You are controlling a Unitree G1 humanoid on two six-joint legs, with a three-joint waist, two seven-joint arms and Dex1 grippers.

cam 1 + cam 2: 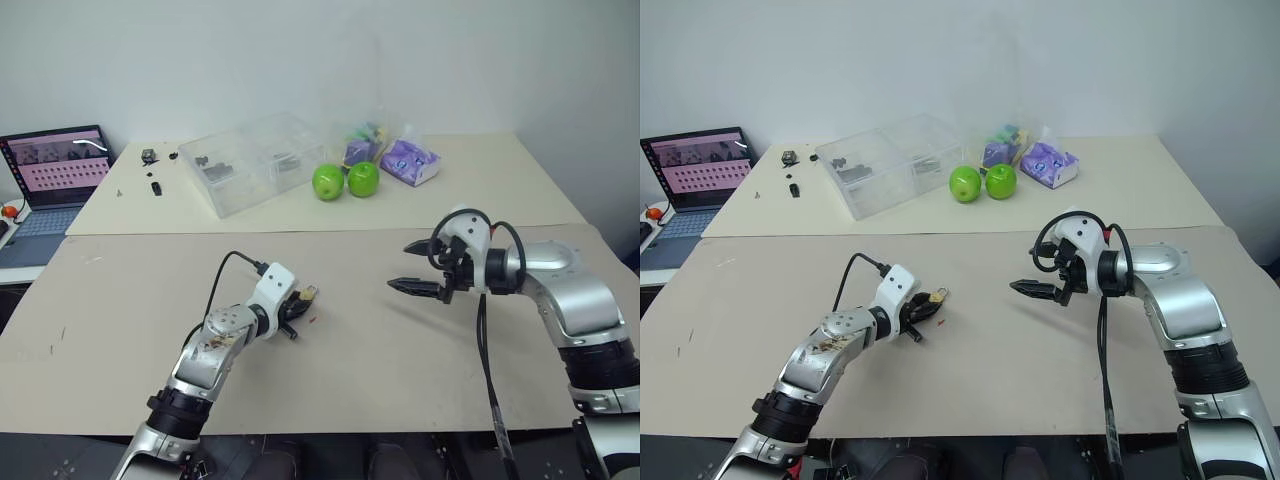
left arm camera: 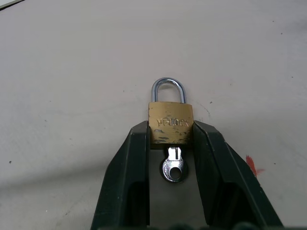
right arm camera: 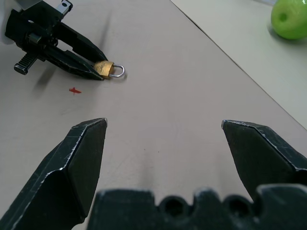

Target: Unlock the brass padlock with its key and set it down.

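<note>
Start on your left. Your left end effector sits low over the tan counter, and its two fingers are squeezed onto the sides of the brass padlock. The padlock's silver loop points away from the fingers and looks shut. The key sticks out of the padlock's bottom, in the gap between the two fingers, so it is hard to reach there. A little red mark is on the counter just beside the fingers.

Now look right. Your right end effector hangs above the counter with its fingers wide apart and nothing in them, well apart from the padlock.

Be careful. The grip is only on the padlock's smooth sides, so I think a push on the key could make it slip or spin. Your right fingers are big and the key is tiny, so they may bump the left fingers.
</note>
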